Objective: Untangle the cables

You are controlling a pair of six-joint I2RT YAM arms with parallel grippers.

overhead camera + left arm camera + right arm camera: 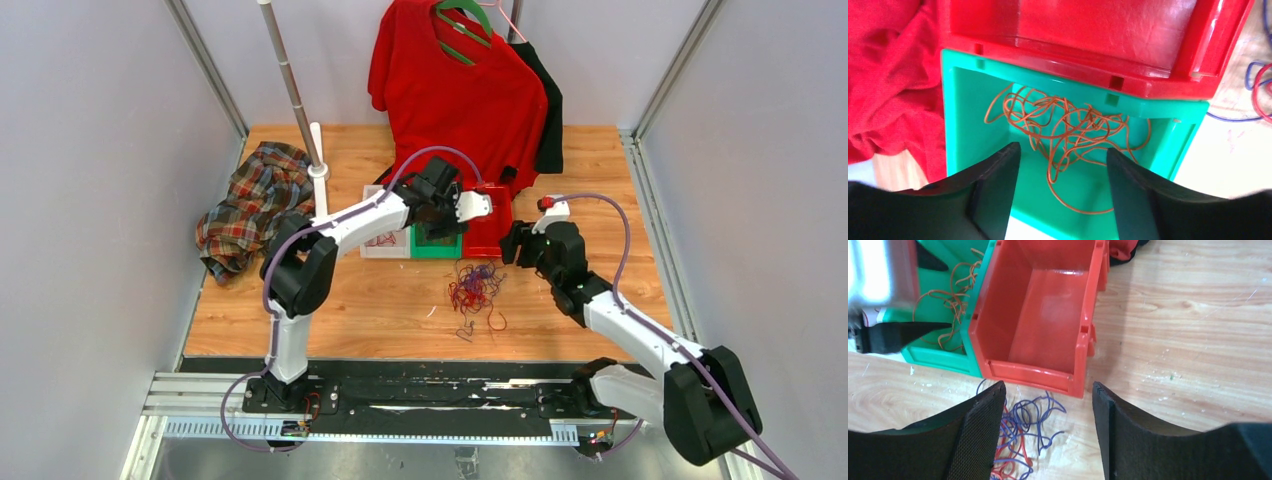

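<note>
left tool (1063, 150): jaws apart, holding nothing, above green bin (963, 110) | orange cables (1068, 125): loose tangle lying inside green bin | right tool (1048, 385): jaws wide apart, nothing gripped, over worktop (1173, 340) just before red bin (1083, 340) | red and purple cables (475, 290): tangled on worktop in front of both bins

Seemingly a robotics lab cell: grey panel walls (90, 200), aluminium frame posts (208, 68), two rail-mounted arms (300, 275).
</note>
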